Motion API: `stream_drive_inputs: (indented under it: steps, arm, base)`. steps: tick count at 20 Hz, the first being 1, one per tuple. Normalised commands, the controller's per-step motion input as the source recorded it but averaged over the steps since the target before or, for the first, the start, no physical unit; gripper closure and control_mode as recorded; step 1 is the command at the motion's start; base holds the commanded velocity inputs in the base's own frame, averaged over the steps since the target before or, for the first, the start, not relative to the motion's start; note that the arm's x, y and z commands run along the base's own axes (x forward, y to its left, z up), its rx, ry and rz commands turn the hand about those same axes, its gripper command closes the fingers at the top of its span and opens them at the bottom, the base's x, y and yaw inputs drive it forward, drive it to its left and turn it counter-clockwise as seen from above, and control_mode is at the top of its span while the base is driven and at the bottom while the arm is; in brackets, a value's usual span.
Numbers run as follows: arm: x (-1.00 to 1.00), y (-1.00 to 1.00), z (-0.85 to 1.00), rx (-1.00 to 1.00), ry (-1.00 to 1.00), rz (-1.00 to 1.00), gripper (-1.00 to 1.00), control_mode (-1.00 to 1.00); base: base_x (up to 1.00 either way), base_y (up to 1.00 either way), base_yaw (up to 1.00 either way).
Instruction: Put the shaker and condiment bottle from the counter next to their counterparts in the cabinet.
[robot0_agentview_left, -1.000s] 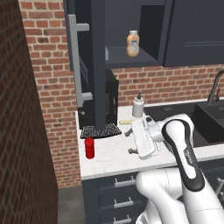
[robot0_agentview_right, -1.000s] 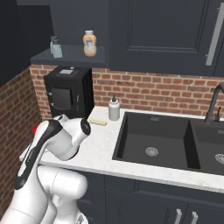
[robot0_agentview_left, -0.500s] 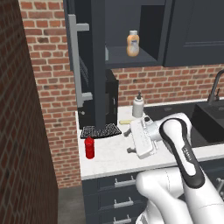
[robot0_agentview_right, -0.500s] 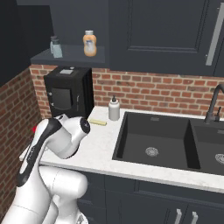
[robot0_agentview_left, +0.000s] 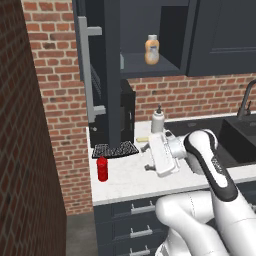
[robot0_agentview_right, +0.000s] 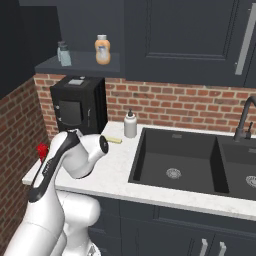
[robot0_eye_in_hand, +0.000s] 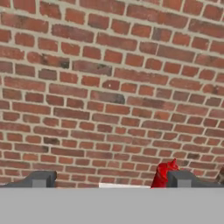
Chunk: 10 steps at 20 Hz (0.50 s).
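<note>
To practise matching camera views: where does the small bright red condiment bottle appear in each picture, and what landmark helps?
Left base view: small bright red condiment bottle, lower left, on counter.
Right base view: far left, behind the arm.
Hand view: bottom right.
Landmark: red brick wall.

Condiment bottle (robot0_eye_in_hand: 165, 174) half hidden: lower body behind right fingertip (robot0_eye_in_hand: 183, 178), only cap and shoulder clear between the jaws. From the right base camera, same bottle (robot0_agentview_right: 42, 150) mostly masked by the arm. Shaker (robot0_agentview_right: 63, 53) on cabinet shelf too small for detail. Faucet (robot0_agentview_left: 246, 98) cut by frame edge.
</note>
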Motion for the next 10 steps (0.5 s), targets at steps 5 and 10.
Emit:
stream_drive_inputs:
  steps: [5,10]
  arm:
    - [0.0,0.5,-0.75,0.13,-0.12,-0.12,-1.0,-1.0]
    - [-0.06,0.45,-0.61,0.01,-0.04,-0.1,-1.0,-1.0]
  base:
    - [0.0,0.0,0.0]
    - [0.0,0.0,0.0]
